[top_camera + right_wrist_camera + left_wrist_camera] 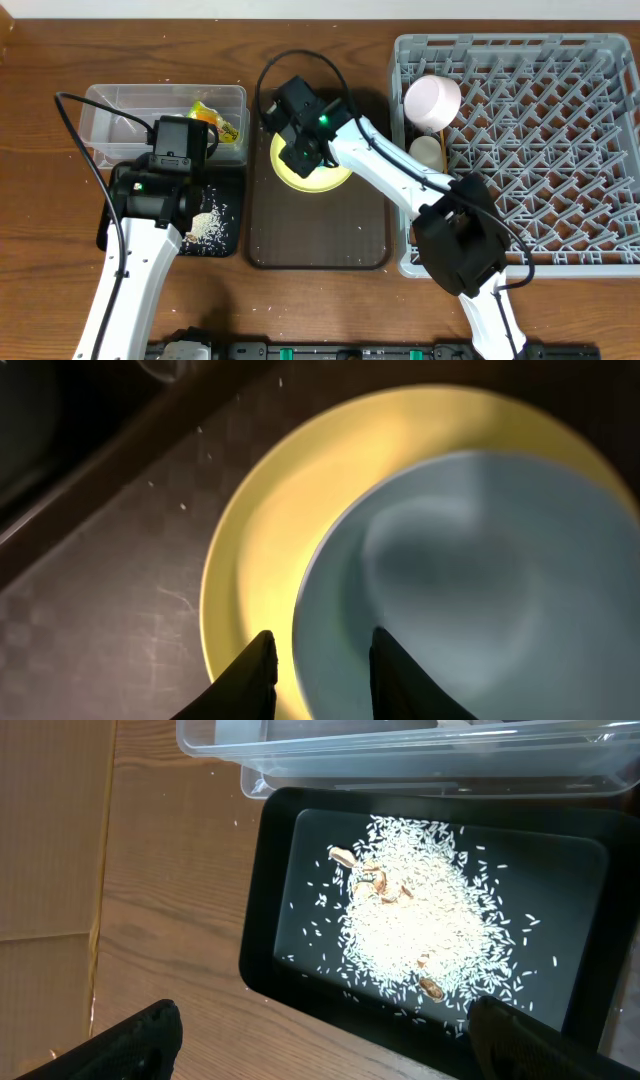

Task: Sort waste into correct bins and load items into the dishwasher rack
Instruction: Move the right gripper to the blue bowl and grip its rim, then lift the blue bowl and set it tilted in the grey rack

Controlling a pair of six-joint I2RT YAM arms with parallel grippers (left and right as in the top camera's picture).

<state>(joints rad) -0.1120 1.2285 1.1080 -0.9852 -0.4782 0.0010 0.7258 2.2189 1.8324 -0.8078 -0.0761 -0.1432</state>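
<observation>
Over the brown tray (320, 235), the right pincer (325, 638) straddled the rim of the light blue bowl (470, 590), grip unconfirmed; a shallow pinch might drop it onto the yellow plate (260, 530).

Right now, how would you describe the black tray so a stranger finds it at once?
From the grey dishwasher rack on the right, look across to the clear plastic tub at the far left. The black tray lies next to it, on the robot's side. Unlike the larger dark brown serving tray alongside, it is glossy and holds a heap of white rice.
</observation>
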